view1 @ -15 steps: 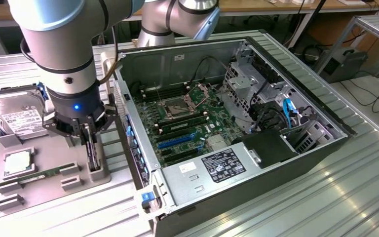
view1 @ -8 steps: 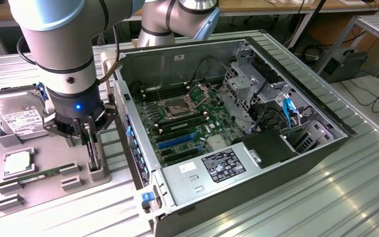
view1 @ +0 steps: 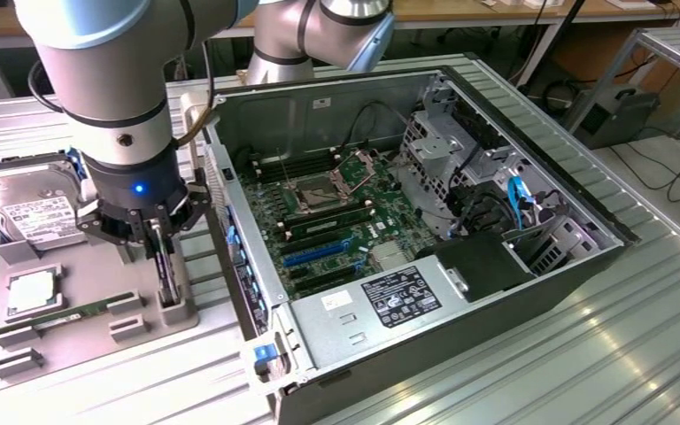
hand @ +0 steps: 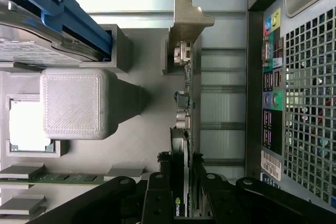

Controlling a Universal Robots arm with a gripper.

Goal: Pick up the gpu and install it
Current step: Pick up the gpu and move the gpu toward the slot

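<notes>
The gpu (view1: 170, 282) stands on edge in a slot of the grey holder tray (view1: 81, 350), to the exterior view's left of the open computer case (view1: 576, 266). In the wrist view I see the gpu (hand: 187, 103) edge-on, its silver bracket (hand: 186, 22) at the far end. My gripper (view1: 158, 239) sits directly over the card. My gripper (hand: 184, 200) has its black fingers (hand: 157, 195) pressed close on both sides of the card, so it is shut on it. The card still rests in the tray. Blue card slots (view1: 316, 252) lie on the motherboard (view1: 352, 208).
The tray also holds a silver hard drive (view1: 33, 212), a square processor (view1: 33, 292) and a narrow green memory stick (view1: 74, 312). A grey block (hand: 76, 103) rises beside the card. The case's rear panel (hand: 304, 103) stands close on the card's other side. Ribbed metal tabletop (view1: 576, 354) surrounds everything.
</notes>
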